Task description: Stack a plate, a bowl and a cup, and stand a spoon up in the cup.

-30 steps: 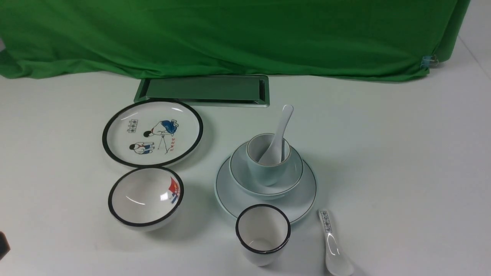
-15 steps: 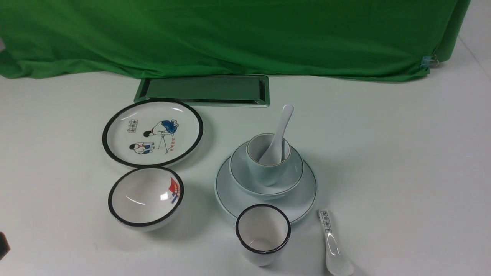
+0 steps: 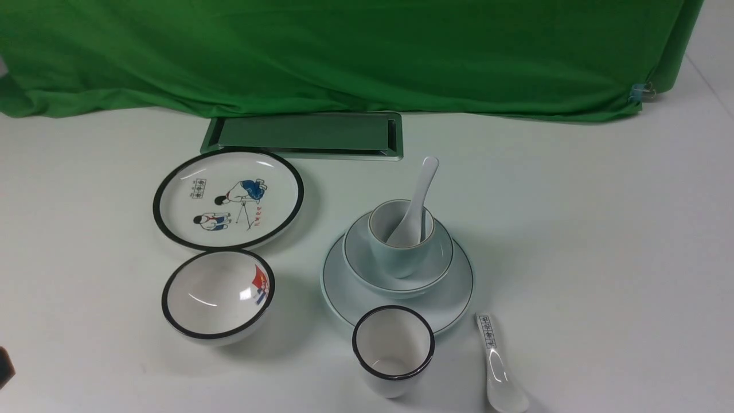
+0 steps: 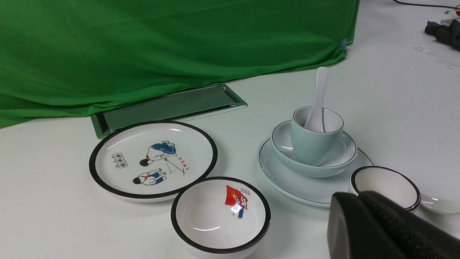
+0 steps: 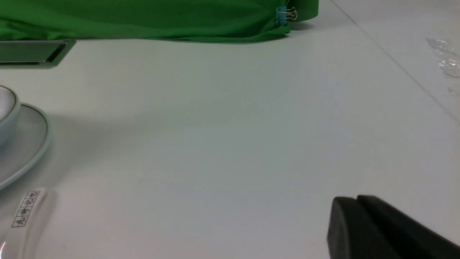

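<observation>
**Pale blue stack stands complete; both tools drawn back to the near edge**

The plain pale blue round plate (image 3: 453,301) lies right of centre on the white counter (image 3: 602,258). The pale blue bowl (image 3: 441,258) sits in it, the pale blue handleless cup (image 3: 395,261) in the bowl, and the glossy white ceramic spoon (image 3: 416,198) stands in the cup, its long handle leaning toward the far right over the rim.

The left tool (image 4: 359,216) is closed on nothing, at the near left edge; the stack lies ahead of it and to its right. The right tool (image 5: 357,219) holds nothing; its fingers look close together, but whether a gap has begun I cannot tell. The stack lies to its left, nearer than to the left tool.

Judging by this, the black-rimmed set appears still to be stacked and a reach is called for.

Empty beside the stack: the black-rimmed white cup (image 3: 393,350) just nearer, the black-rimmed bowl (image 3: 218,295) and cartoon plate (image 3: 228,198) at left. The lettered spoon (image 3: 498,367) lies near right.
</observation>
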You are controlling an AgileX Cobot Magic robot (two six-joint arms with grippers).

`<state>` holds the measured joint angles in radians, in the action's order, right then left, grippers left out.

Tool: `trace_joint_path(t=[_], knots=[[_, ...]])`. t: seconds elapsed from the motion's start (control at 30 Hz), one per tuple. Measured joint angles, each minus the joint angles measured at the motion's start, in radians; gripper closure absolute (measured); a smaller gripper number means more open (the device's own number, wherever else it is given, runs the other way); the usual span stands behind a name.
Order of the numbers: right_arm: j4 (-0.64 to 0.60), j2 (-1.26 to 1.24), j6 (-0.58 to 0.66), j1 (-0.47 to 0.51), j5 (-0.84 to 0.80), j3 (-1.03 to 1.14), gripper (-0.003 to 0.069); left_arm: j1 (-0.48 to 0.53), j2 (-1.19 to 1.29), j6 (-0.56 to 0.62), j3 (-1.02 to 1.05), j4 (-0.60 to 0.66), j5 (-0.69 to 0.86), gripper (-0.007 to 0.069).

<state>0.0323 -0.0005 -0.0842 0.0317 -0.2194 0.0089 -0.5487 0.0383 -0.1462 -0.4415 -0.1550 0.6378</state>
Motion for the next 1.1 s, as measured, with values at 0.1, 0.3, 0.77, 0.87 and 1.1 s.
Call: trace_joint_path(t=[0.1,0.3,0.77,0.87,1.1], knots=[[-0.001,0.000,0.000,0.000,-0.001,0.000,0.0588,0.000,0.000,0.000,0.008,-0.034,-0.014,0.0655],[-0.001,0.000,0.000,0.000,-0.001,0.000,0.0568,0.109,0.001,0.141,0.091,0.057,-0.279,0.0655],[-0.001,0.000,0.000,0.000,-0.001,0.000,0.0526,0.583,-0.012,0.284,0.442,0.286,-0.647,0.0655],[-0.001,0.000,0.000,0.000,-0.001,0.000,0.0517,0.587,-0.035,0.264,0.446,0.278,-0.565,0.0655],[-0.001,0.000,0.000,0.000,-0.002,0.000,0.0495,0.588,-0.036,0.257,0.449,0.301,-0.411,0.0655]])
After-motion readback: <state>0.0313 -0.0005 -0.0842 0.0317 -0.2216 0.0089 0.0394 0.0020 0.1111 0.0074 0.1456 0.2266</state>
